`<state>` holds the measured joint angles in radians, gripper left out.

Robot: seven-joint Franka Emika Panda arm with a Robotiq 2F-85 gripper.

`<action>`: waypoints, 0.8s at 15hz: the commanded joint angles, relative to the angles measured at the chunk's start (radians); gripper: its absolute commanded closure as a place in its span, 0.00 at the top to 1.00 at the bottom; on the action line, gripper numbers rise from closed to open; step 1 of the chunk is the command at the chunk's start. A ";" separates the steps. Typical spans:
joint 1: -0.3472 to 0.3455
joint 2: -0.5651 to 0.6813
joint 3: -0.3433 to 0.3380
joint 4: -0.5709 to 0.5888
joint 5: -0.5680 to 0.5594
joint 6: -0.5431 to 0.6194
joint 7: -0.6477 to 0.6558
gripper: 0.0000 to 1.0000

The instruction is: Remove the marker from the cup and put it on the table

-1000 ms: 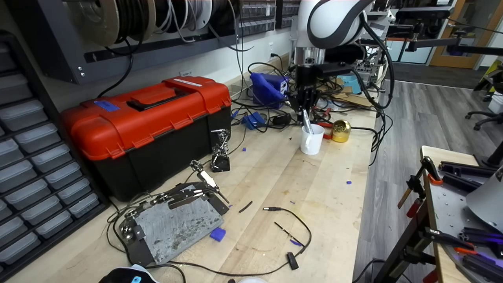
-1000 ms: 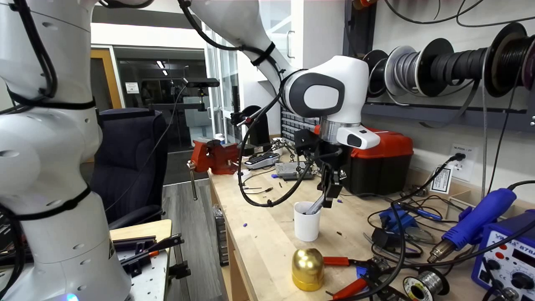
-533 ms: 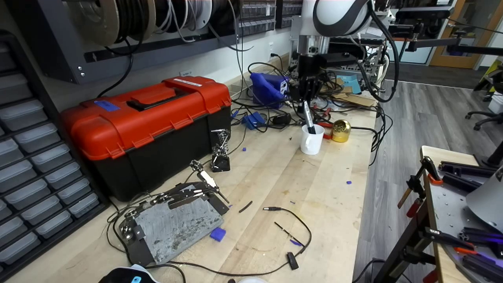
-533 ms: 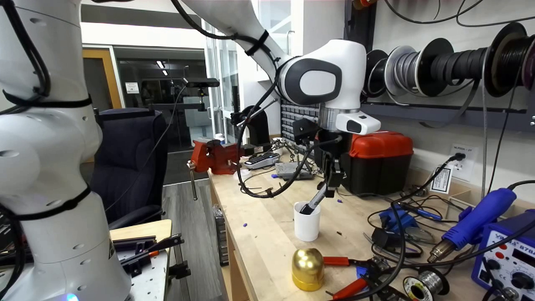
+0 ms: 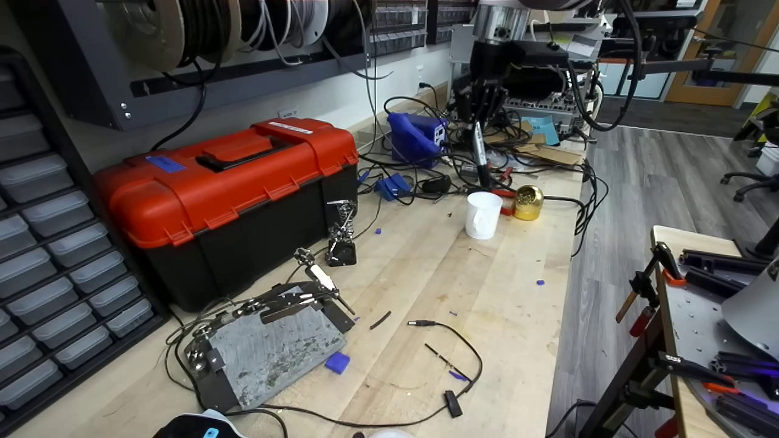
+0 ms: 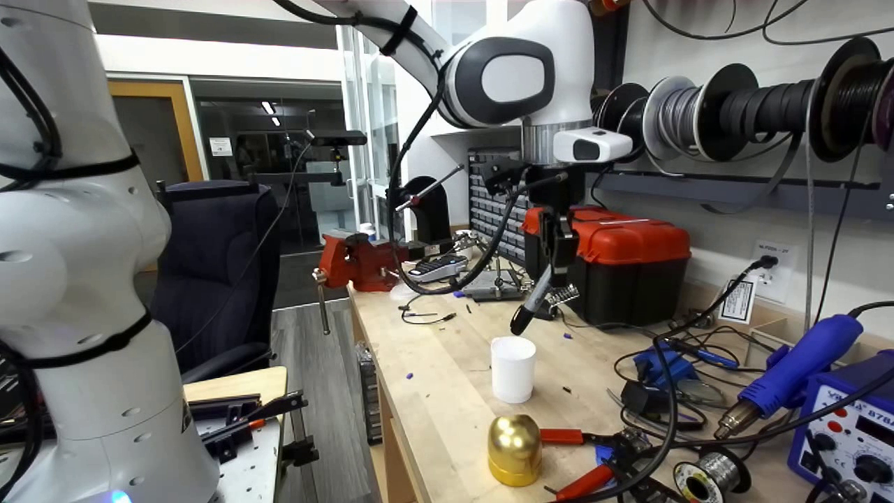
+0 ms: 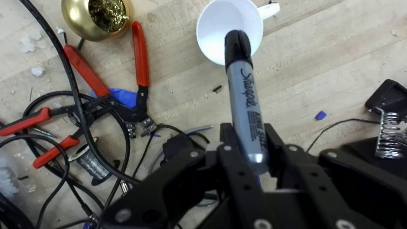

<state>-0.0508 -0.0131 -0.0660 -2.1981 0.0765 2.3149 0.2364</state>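
Removal looks done; placing remains. From here I see the end effector (image 7: 249, 136) pinching the marker (image 7: 245, 98), tilted cap-down, right of centre in the wrist view. It's just above the white cup (image 6: 513, 372), lower middle in an exterior view, not touching. Next probably: swing sideways, lower to bare desk (image 6: 447, 391), release.

High and right of centre in an exterior view, the gripper (image 5: 478, 121) clasps a tilted marker (image 5: 479, 151), dark end down, just above the white cup (image 5: 484, 218). The cup stands upright on the table (image 5: 481, 286); a red-lidded toolbox (image 5: 243, 198) with a black body stands in the left half.
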 commanded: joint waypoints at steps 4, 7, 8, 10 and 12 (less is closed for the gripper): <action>0.046 -0.100 0.073 0.063 -0.028 -0.194 -0.007 0.04; 0.073 -0.073 0.109 0.110 -0.018 -0.276 -0.010 0.04; 0.082 -0.063 0.118 0.121 -0.015 -0.293 -0.012 0.04; 0.098 -0.034 0.135 0.142 -0.014 -0.308 -0.007 0.04; 0.111 0.005 0.147 0.162 -0.017 -0.307 -0.003 0.04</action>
<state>0.0450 -0.0683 0.0705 -2.0947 0.0593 2.0502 0.2345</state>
